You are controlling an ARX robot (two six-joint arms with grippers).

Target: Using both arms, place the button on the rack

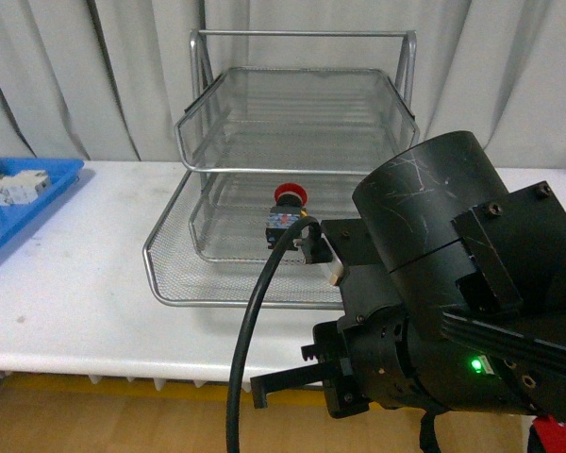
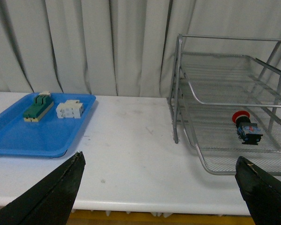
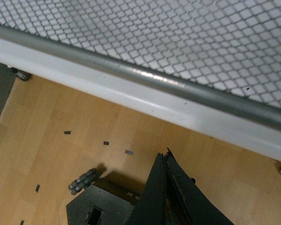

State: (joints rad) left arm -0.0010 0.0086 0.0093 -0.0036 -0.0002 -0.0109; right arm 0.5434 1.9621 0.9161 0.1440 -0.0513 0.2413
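The button (image 1: 289, 211), red cap on a black body, lies on the mesh in the lower part of the silver wire rack (image 1: 292, 123); I cannot tell which of the lower trays holds it. The left wrist view shows the button (image 2: 246, 127) inside the rack (image 2: 187, 93) too. My left gripper (image 2: 159, 158) is open and empty, fairly high over the table's front edge, well short of the rack. My right arm (image 1: 443, 283) fills the front right. Its gripper (image 3: 165, 158) is shut on nothing, pointing down past the table edge below the rack's front rim (image 3: 145, 77).
A flat blue tray (image 2: 18, 136) sits at the table's left with a green-and-cream block (image 2: 37, 107) and a white part (image 2: 69, 109) in it. The white table (image 2: 131, 136) spreads between tray and rack. Grey curtains hang behind. Wooden floor (image 3: 61, 122) lies below the edge.
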